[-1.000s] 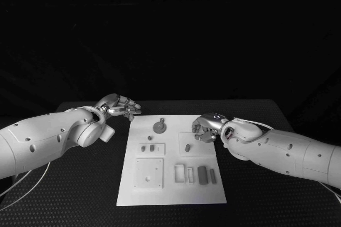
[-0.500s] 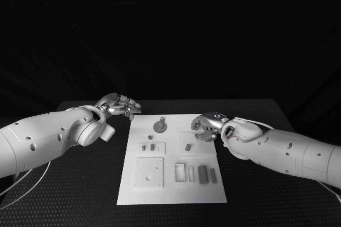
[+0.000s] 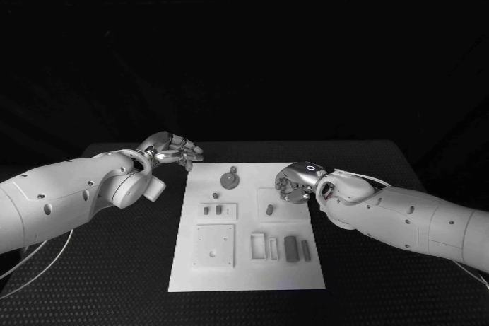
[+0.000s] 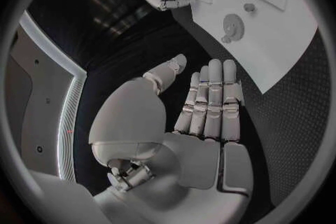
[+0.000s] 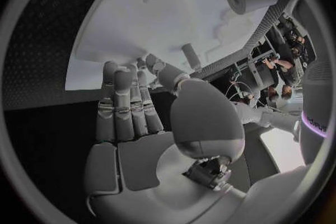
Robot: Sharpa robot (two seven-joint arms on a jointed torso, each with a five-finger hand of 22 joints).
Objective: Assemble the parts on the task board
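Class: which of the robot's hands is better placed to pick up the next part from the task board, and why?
Probably the right hand: it hovers over the task board near a small part, while the left hand sits off its far corner.

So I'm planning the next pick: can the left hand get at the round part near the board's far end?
Probably yes. The left hand hovers open beside the task board's far corner, and nothing stands between it and the round part.

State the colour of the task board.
White; the task board shows best in the head view.
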